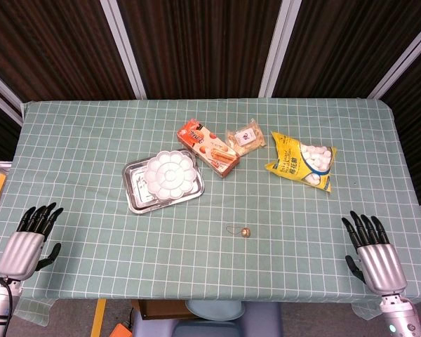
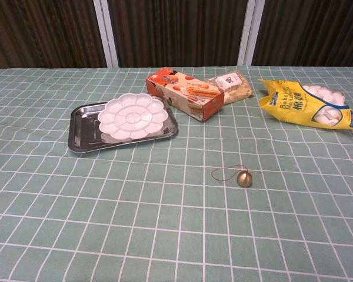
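With both hands at the near corners of the worktop (image 1: 77,140), nothing is held; layout below.

left hand: (image 1: 29,242) near-left corner, fingers (image 1: 42,216) spread and released, pointing away from the robot; seen only in the head view.
right hand: (image 1: 375,254) near-right corner, fingers (image 1: 361,226) spread and released, same heading; also out of the chest view.
bell: (image 1: 246,232) small brass bell with a thin cord loop, lying alone near the front middle of the worktop; not the closest thing to either hand.
bearing: bell sits between the hands, inboard and slightly forward of both.
nearer hand: right, by a clear margin; left is well apart from it.
bell axis: cord trails to the bell's left in the chest view (image 2: 244,179), so the body faces the right hand's side.
tray: (image 1: 135,200) metal, left of centre, carrying a white flower-shaped palette (image 1: 170,173); the left hand's nearest larger item.
far row: orange snack box (image 1: 208,147), small clear packet (image 1: 245,137), yellow marshmallow bag (image 1: 303,160), all beyond the bell.
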You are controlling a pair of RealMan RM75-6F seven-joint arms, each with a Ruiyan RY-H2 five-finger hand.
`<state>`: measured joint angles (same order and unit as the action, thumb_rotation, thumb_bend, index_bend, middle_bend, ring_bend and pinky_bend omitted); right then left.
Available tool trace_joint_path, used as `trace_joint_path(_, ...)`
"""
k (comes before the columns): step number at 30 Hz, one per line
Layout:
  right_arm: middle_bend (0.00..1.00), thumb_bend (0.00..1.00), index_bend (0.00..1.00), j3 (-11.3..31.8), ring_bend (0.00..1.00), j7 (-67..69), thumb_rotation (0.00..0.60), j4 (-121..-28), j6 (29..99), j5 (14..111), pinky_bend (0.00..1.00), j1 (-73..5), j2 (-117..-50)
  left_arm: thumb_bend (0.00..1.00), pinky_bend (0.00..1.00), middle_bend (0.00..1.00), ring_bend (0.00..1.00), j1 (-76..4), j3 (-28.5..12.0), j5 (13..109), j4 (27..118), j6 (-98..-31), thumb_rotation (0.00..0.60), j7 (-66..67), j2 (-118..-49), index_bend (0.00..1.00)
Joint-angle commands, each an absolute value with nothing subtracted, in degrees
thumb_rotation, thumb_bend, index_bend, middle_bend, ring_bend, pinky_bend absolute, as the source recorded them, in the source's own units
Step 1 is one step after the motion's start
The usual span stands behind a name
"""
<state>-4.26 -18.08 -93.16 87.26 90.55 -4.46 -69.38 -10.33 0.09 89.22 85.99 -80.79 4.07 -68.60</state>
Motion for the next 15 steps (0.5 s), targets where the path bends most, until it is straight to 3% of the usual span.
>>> trace_joint_path(1, 0.00, 0.43, 0.00, -4.4, 0.00, -17.6, 0.600, -92.3, 85.2, 92.8, 0.00, -5.9, -70.8, 0.42, 0.03, 0.00, 0.00, -10.4, 0.2, 89.3, 86.1, -80.5, 0.600, 3.9, -68.5, 0.00)
trace_joint_path(8, 0.00, 0.43, 0.04, -1.0, 0.00, -20.4, 0.600, -91.5, 73.9, 95.8, 0.00, -15.1, -77.3, 0.42, 0.03, 0.00, 0.00, -10.7, 0.4, 89.9, 86.3, -80.3, 0.600, 2.0, -68.0, 0.00)
trace_joint_path(15, 0.00, 0.43, 0.31, 4.6, 0.00, -24.3, 0.600, -88.2, 62.3, 89.9, 0.00, -23.5, -86.2, 0.42, 0.03, 0.00, 0.00, -10.9, 1.1, 91.1, 85.8, -80.2, 0.600, 1.0, -67.7, 0.00)
